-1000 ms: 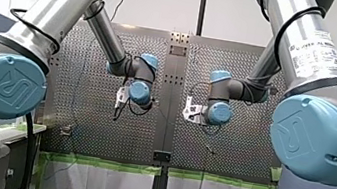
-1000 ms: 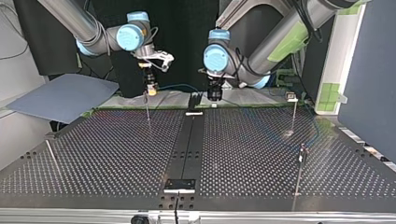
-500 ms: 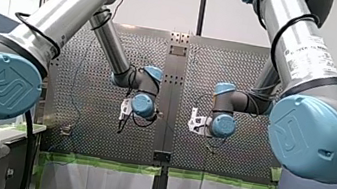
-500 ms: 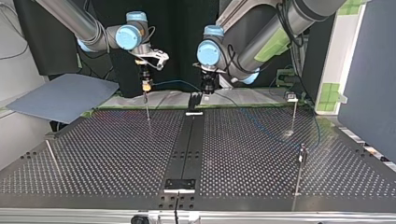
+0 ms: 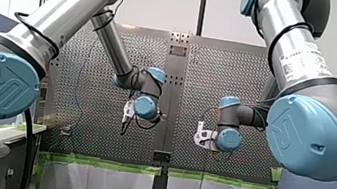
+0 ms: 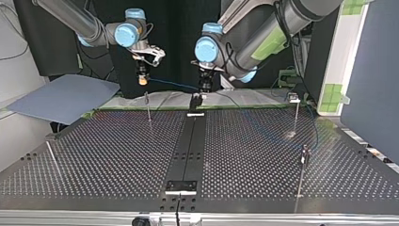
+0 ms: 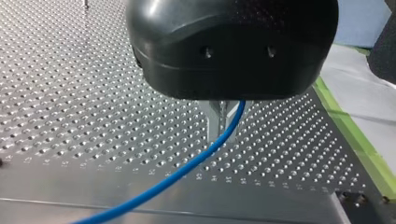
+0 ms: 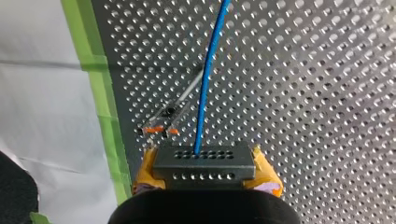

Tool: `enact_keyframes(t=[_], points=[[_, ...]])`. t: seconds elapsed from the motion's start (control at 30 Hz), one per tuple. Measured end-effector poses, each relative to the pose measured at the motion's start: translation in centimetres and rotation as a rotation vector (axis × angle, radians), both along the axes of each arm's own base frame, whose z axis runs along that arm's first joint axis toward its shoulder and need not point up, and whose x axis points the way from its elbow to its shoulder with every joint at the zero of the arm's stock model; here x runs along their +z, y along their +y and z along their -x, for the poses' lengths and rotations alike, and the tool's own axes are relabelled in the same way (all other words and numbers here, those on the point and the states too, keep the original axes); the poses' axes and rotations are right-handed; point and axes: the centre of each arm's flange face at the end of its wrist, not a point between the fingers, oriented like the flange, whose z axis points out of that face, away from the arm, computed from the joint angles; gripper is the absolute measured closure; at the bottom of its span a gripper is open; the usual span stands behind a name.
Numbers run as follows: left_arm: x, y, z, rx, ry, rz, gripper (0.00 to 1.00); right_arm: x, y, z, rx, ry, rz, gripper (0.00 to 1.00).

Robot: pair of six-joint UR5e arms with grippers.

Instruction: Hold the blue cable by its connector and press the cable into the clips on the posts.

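Blue cable (image 6: 169,84) spans taut between the two grippers, higher than the clip post (image 6: 148,109) and not yet seated. My right gripper (image 6: 141,79), almost directly above that post, is clamped on the grey connector (image 8: 204,161); my left gripper (image 7: 219,131), off to the post's side, has its metal fingers (image 7: 213,120) closed about the cable. Risk: if lowered off-line, the cable would pass beside the clip (image 8: 159,126) instead of entering it, or deflect the thin post. Excess tension could drag the cable through the left fingers.
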Motion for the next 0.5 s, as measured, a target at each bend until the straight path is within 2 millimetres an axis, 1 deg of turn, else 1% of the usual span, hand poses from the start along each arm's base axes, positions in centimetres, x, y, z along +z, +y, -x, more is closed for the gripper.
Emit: enact_keyframes(t=[0.17, 0.4, 0.5], points=[[-1.9, -0.6, 0.4, -0.006, 0.01, -0.003, 0.99, -0.3, -0.4, 0.6, -0.014, -0.001, 0.002, 1.0], [-4.3, -2.2, 0.4, -0.028, 0.016, 0.009, 0.99, -2.7, -0.6, 1.5, -0.032, 0.009, -0.021, 1.0], [-5.7, -2.8, 0.5, -0.038, 0.029, 0.002, 0.99, -3.1, -0.9, 1.9, -0.042, 0.005, -0.022, 1.0]])
